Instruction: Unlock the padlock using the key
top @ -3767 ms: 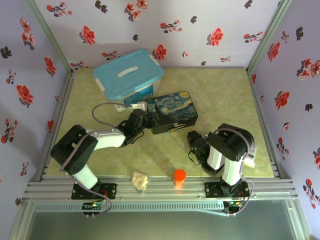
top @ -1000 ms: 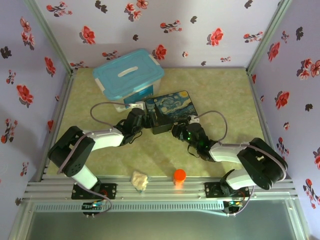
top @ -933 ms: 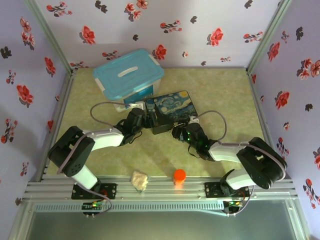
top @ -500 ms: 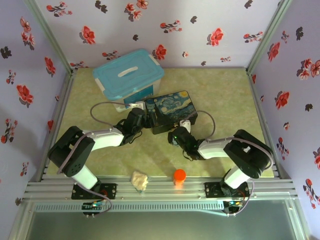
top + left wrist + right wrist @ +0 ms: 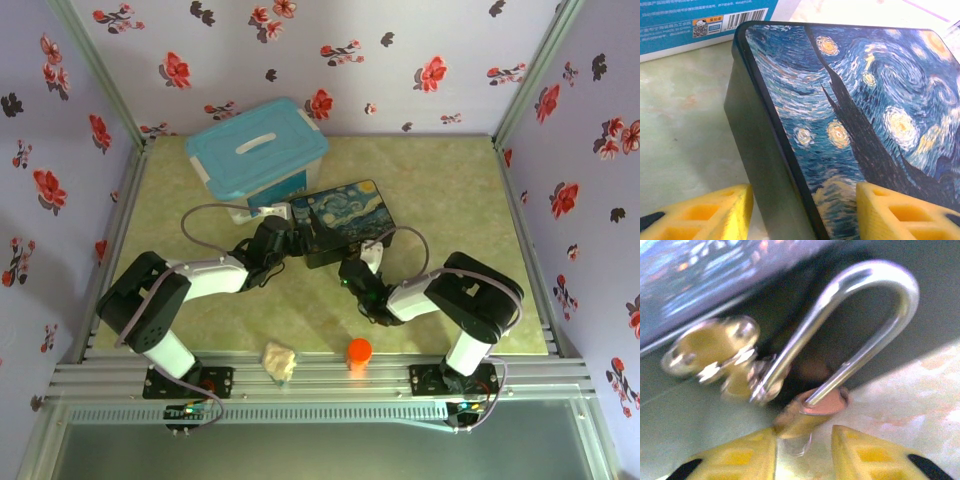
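The padlock (image 5: 797, 421) hangs at the front wall of the painted tin box (image 5: 700, 270), the wall that faces the arms' bases. Its silver shackle loops up and passes through a brass clasp (image 5: 715, 352) on that wall, and its small brass body points down toward the tabletop (image 5: 920, 390) just in front of the tin. The right tool (image 5: 804, 434) is at that body, its 2 yellow fingers (image 5: 740, 460) set narrowly apart with the lower end of the body between them. Both tips are still closing on it, so it doesn't seem to have the padlock pinched yet, though the picture is blurred there. From above, the right tool (image 5: 350, 270) sits against the middle of the tin's front wall, its arm bent away to the right of the tin. The left tool (image 5: 804, 192) is at the tin's left end, its jaws about halfway wide and clasping the corner: 1 finger (image 5: 705, 215) lies against the dark side wall, the other on the painted lid. Just behind the tin's left end stands a plastic box (image 5: 255, 150) with a blue lid. Well in front of the tin, at the tabletop's near edge, stand an orange cylinder (image 5: 359, 350) and, left of it, a beige lump (image 5: 280, 362).
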You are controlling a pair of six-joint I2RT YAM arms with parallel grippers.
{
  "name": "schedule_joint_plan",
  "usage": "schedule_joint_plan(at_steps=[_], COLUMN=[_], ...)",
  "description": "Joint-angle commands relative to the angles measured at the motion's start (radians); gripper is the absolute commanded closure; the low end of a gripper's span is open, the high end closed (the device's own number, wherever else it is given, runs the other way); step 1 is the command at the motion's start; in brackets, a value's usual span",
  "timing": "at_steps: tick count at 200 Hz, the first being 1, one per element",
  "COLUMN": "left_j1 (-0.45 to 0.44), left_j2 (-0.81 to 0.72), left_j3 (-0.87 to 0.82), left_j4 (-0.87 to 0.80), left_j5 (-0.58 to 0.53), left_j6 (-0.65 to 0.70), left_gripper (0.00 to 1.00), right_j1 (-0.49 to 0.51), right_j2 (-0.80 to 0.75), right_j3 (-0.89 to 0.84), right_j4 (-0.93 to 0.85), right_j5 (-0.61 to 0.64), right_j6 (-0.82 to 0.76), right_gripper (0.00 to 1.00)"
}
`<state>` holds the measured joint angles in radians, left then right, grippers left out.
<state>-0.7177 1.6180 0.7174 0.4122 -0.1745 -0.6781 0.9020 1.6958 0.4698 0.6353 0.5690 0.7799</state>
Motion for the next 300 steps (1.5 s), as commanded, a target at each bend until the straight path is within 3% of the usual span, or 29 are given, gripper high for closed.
schedule_joint_plan(at_steps=[1,20,60,78,100,119,140,156,183,237,300], left_j1=[0.015,0.015,0.015,0.015,0.015,0.015,0.015,0.015,0.015,0.015,0.014], left_j2=[0.070,0.073,0.080,0.082,0.074,0.059,0.044,0.044,0.054,0.057,0.061], left_j3=[-0.069,-0.072,-0.072,-0.070,-0.067,-0.067,-0.065,-0.057,-0.044,-0.034,-0.038], left_j4=[-0.252,-0.252,-0.255,-0.255,-0.261,-0.269,-0.278,-0.279,-0.283,-0.292,-0.304], left_j5=[-0.034,-0.036,-0.040,-0.039,-0.038,-0.035,-0.035,-0.032,-0.026,-0.020,-0.028], left_j6=[0.037,0.037,0.039,0.039,0.040,0.043,0.050,0.053,0.054,0.061,0.062], left_gripper=[0.46,0.46,0.46,0.47,0.47,0.47,0.47,0.47,0.47,0.47,0.46], right_j1=[-0.064,-0.119,-0.132,-0.155,-0.172,-0.213,-0.315,-0.380,-0.420,-0.459,-0.499], right_j2=[-0.024,-0.021,-0.090,-0.077,-0.062,-0.159,-0.276,-0.326,-0.324,-0.197,-0.028], right_j3=[-0.067,-0.114,-0.132,-0.162,-0.201,-0.223,-0.190,-0.162,-0.120,-0.076,-0.100], right_j4=[0.136,0.214,0.134,0.200,0.317,0.214,0.056,-0.012,-0.024,0.078,0.387], right_j5=[0.043,-0.033,-0.037,-0.065,-0.099,-0.124,-0.328,-0.487,-0.633,-0.699,-0.824], right_j6=[0.130,0.204,0.213,0.225,0.119,0.034,-0.044,-0.044,-0.007,0.052,0.126], right_gripper=[0.74,0.83,0.88,0.89,0.83,0.74,0.47,0.41,0.42,0.46,0.54])
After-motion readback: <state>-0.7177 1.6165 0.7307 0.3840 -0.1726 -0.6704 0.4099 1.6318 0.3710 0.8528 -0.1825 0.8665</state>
